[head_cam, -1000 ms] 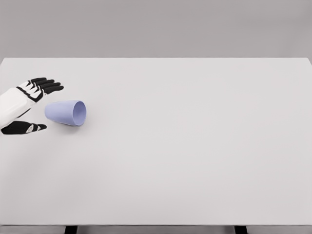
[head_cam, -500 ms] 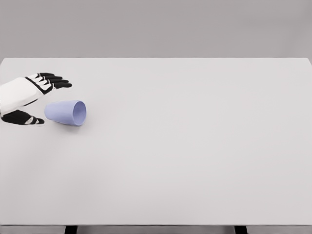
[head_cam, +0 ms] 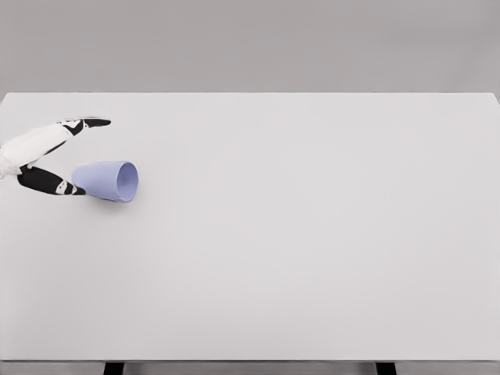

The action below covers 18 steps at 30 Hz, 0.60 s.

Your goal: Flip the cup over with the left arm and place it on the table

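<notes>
1. At left of frame: left robot hand point(head_cam: 55, 156), fingers spread, holding nothing; now rotated edge-on, thumb touching the cup's base.
2. Cup point(head_cam: 106, 180): lilac, unmoved, on its side on worktop point(head_cam: 312, 234), mouth facing right.
3. Status: grasp seemingly imminent.

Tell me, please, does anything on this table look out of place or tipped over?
Yes. The lilac cup lies on its side near the table's left edge, mouth facing right. The left robot hand is open around its base. Nothing is spilled.
</notes>
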Each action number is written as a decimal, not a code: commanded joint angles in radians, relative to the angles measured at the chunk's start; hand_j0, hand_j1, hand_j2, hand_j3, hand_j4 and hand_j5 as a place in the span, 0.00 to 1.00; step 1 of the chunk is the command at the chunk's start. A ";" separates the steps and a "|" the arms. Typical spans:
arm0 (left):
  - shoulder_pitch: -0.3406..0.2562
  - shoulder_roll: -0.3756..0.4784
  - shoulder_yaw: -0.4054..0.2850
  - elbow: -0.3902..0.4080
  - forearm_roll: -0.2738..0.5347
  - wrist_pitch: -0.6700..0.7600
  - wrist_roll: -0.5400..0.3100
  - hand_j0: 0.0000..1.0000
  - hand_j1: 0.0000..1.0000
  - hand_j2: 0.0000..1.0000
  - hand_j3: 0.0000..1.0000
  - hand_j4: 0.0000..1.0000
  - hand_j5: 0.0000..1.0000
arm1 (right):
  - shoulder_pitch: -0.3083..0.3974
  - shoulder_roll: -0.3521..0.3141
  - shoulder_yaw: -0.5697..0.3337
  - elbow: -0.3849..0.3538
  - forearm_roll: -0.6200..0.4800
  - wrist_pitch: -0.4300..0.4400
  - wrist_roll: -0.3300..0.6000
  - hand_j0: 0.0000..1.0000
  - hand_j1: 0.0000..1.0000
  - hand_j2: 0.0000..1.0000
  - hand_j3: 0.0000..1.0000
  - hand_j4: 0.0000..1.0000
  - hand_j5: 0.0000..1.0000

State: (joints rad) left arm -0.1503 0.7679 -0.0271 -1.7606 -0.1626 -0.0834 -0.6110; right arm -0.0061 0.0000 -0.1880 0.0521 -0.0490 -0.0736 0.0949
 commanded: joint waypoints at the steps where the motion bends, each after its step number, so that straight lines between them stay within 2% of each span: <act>1: 0.000 -0.002 -0.027 -0.002 -0.003 0.011 0.000 1.00 1.00 1.00 1.00 1.00 1.00 | 0.000 0.000 0.001 0.000 0.000 0.000 0.000 1.00 1.00 1.00 1.00 1.00 1.00; 2: 0.000 -0.001 -0.031 -0.002 -0.005 0.013 0.000 1.00 1.00 1.00 1.00 1.00 1.00 | 0.002 0.000 -0.001 0.000 0.000 0.000 0.000 1.00 1.00 1.00 1.00 1.00 1.00; 4: -0.003 -0.001 -0.088 0.001 -0.040 0.031 0.000 1.00 1.00 1.00 1.00 1.00 1.00 | 0.000 0.000 -0.001 0.000 0.000 0.000 0.000 1.00 1.00 1.00 1.00 1.00 1.00; 5: -0.008 -0.002 -0.094 0.001 -0.077 0.040 0.000 1.00 1.00 1.00 1.00 1.00 1.00 | 0.000 0.000 -0.001 0.000 0.000 0.000 -0.001 1.00 1.00 1.00 1.00 1.00 1.00; 14: -0.015 -0.035 -0.106 0.029 -0.149 0.079 0.000 1.00 1.00 1.00 1.00 1.00 1.00 | 0.000 0.000 -0.001 0.000 0.000 0.000 0.000 1.00 1.00 1.00 1.00 1.00 1.00; 18: -0.044 -0.038 -0.117 0.064 -0.172 0.086 0.000 1.00 1.00 1.00 1.00 1.00 1.00 | 0.000 0.000 0.001 0.000 0.000 0.000 0.000 1.00 1.00 1.00 1.00 1.00 1.00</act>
State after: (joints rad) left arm -0.1979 0.7330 -0.1374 -1.7112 -0.3249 -0.0002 -0.6112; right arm -0.0061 0.0000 -0.1877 0.0521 -0.0490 -0.0736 0.0949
